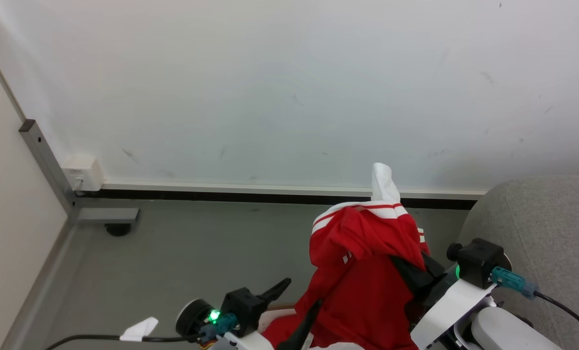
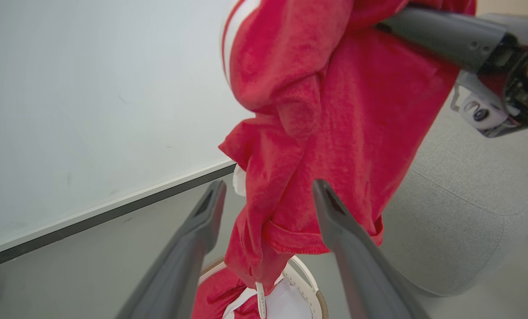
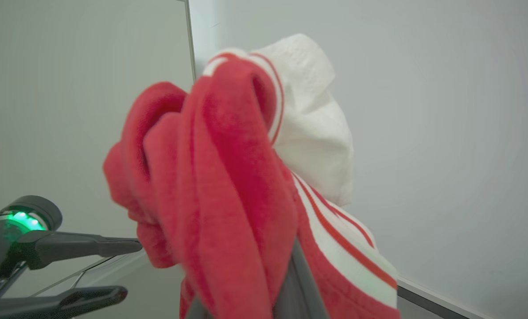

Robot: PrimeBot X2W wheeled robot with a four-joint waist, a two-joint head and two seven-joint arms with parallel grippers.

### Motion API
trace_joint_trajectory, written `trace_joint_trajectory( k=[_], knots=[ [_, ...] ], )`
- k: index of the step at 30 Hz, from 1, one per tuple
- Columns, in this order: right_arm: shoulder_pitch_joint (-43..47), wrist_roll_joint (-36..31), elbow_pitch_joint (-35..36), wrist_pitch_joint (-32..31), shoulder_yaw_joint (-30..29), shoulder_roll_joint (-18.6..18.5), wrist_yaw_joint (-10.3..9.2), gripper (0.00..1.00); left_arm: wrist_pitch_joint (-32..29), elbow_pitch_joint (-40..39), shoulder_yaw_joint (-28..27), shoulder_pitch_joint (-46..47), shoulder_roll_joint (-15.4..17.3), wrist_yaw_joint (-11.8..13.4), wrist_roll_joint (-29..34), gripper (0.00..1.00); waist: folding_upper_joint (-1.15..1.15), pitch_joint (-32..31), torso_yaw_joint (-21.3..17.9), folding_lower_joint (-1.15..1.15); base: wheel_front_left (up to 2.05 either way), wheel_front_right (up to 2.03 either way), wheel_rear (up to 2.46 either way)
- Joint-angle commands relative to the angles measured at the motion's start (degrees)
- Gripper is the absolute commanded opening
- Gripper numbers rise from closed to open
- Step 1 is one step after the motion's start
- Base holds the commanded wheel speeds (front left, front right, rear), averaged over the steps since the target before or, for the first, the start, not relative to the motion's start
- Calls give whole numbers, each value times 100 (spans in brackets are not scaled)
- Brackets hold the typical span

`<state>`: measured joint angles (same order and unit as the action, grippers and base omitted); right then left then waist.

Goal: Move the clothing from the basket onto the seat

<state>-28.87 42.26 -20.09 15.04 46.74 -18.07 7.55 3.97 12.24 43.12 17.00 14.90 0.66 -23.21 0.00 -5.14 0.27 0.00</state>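
Clothing [image 1: 362, 272] hangs above the basket [image 2: 310, 288], bunched in our right gripper [image 3: 290, 290], which is clenched on it. Our left gripper [image 2: 267, 188] is spread wide by the hem, gripping nothing. Seat [image 2: 459, 208] sits just right; bare floor [image 1: 197, 253] lies left.

This looks like a bare test room or lab dressed with a few household props. It has a plain white wall [image 1: 289, 87] marked with scuffs, a smooth grey floor [image 1: 187, 253], and a dark skirting strip [image 1: 270, 197] along the wall's foot. At the left corner a grey metal post [image 1: 46, 160] on a flat foot edges a beige partition panel [image 1: 5, 218], with a white socket box [image 1: 83, 172] just beside it. The homely things are the grey upholstered seat [image 1: 547, 228] at the right and the basket [image 2: 308, 285] of red clothing [image 1: 362, 282].
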Motion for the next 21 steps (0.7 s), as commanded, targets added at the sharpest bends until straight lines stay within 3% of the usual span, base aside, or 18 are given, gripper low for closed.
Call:
trace_joint_trajectory(
  k=[1,10,21],
  knots=[
    [88,-45,23,20,-52,-11,-12,0,6,3,-9,8,-7,38,-81,100,0,10,-25,0,0,0,0],
    [32,-81,-27,21,-130,-116,-12,0,56,2,-5,26,-9,54,-136,100,0,110,-334,0,0,0,0],
    [61,-169,57,20,-300,-374,-12,0,143,-10,34,113,-62,51,-148,100,0,291,-1333,0,0,0,0]
  ],
)
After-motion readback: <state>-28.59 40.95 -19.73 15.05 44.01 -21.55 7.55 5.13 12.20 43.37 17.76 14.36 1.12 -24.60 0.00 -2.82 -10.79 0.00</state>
